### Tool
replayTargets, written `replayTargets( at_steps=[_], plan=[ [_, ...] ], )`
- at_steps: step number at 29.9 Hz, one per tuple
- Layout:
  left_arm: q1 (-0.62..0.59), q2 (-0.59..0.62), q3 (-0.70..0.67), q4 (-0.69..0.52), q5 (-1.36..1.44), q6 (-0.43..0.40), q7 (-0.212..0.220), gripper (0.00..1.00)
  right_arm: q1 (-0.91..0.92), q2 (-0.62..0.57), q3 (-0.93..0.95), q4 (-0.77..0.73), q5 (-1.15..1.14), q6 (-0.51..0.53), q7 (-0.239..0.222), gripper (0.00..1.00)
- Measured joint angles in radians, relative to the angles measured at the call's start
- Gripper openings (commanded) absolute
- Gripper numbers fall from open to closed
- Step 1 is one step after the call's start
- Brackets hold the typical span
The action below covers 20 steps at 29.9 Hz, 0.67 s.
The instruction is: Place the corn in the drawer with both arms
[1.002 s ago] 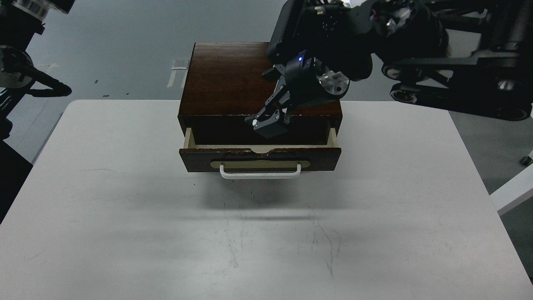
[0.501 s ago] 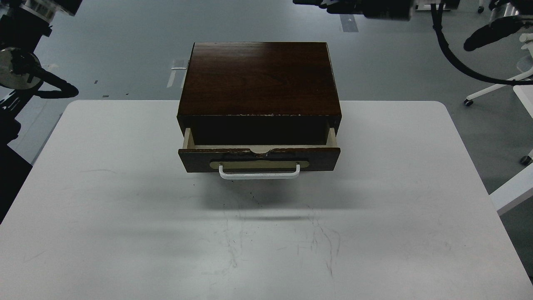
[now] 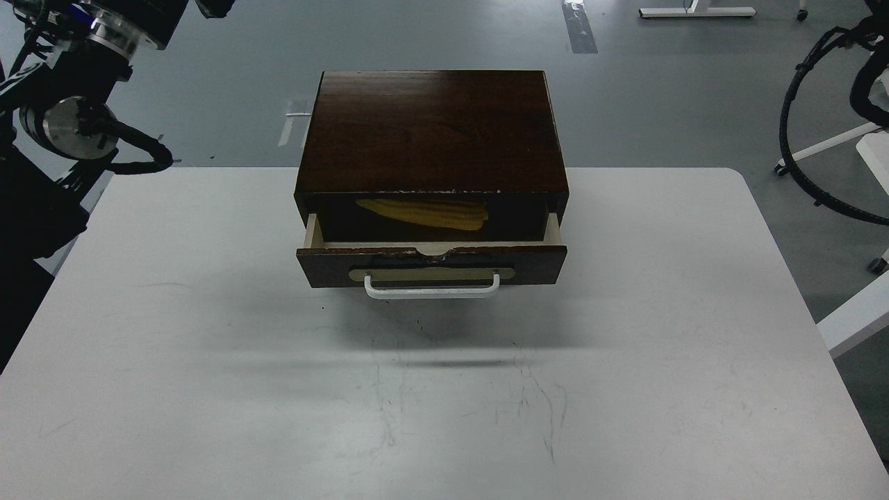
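The yellow corn (image 3: 424, 213) lies on its side inside the open drawer (image 3: 430, 265), its pointed end to the left, half in the shadow of the dark brown box (image 3: 430, 128). The drawer is pulled out a short way, and its white bar handle (image 3: 431, 286) faces me. My left arm (image 3: 76, 125) comes in at the top left. Only a dark tip of my left gripper (image 3: 214, 7) shows at the top edge, far from the box, and its fingers cannot be told apart. My right gripper is out of view. Only black cables (image 3: 806, 139) show at the right.
The box stands at the back middle of a white table (image 3: 444, 389) with scuff marks. Grey floor lies beyond it. White furniture legs (image 3: 826, 146) and part of another white table (image 3: 854, 319) stand at the right.
My right gripper, which hung over the open drawer a second ago, has pulled up and out of view. The corn now shows inside the drawer. My left arm has shifted right at the top left.
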Motion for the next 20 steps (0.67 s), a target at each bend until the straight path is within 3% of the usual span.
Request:
replayTargets(
  at_steps=[9, 20],
  plan=[
    [0.025, 0.008, -0.007, 0.037, -0.121, 0.000, 0.000, 0.98, -0.079, 0.027, 0.012, -0.174, 0.324, 0.082, -0.003, 1.00],
    [0.091, 0.011, -0.056, 0.027, -0.158, 0.020, 0.015, 0.98, -0.153, 0.060, 0.054, -0.241, 0.350, 0.122, 0.004, 1.00]
  ],
)
